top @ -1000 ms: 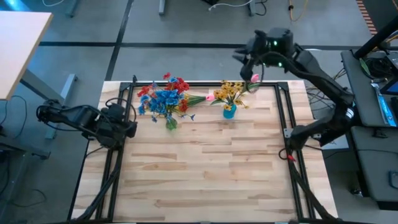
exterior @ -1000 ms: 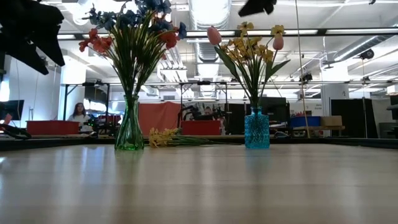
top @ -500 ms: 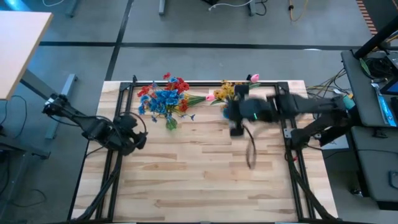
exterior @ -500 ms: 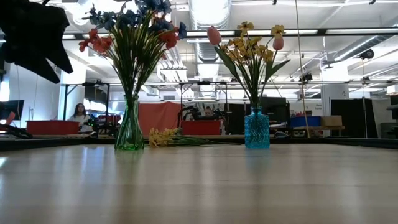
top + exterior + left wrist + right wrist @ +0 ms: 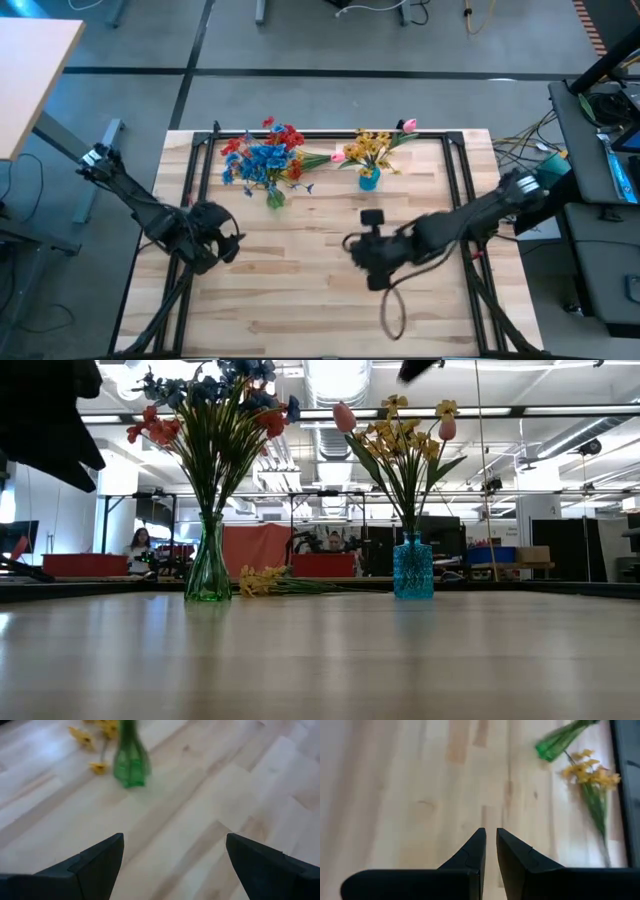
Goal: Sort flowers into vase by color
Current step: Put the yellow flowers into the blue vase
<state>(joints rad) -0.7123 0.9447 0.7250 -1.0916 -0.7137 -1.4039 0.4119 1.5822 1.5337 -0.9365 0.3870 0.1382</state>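
A green glass vase (image 5: 275, 197) (image 5: 208, 572) stands on its base near the table's far edge and holds red and blue sprays (image 5: 265, 155). To its right a blue vase (image 5: 369, 180) (image 5: 413, 567) holds yellow sprays and two pink buds (image 5: 408, 125). One yellow spray (image 5: 268, 580) (image 5: 592, 775) lies flat on the table beside the green vase. My left gripper (image 5: 228, 240) (image 5: 172, 845) hovers open over the table's left side, nearer than the green vase (image 5: 131, 762). My right gripper (image 5: 355, 245) (image 5: 490, 834) is shut over the table's middle and holds nothing.
Black frame rails (image 5: 455, 180) run along the table's left, right and far sides. Bare wood (image 5: 300, 290) stretches across the near half. A light desk corner (image 5: 30, 70) stands off the far left. People show in the room beyond (image 5: 140, 545).
My right gripper has swept down from high above the blue vase at the far edge toward the near side, ending well above the table's middle. My left gripper has moved a little toward the near edge and the right. The vases and flowers have stayed put.
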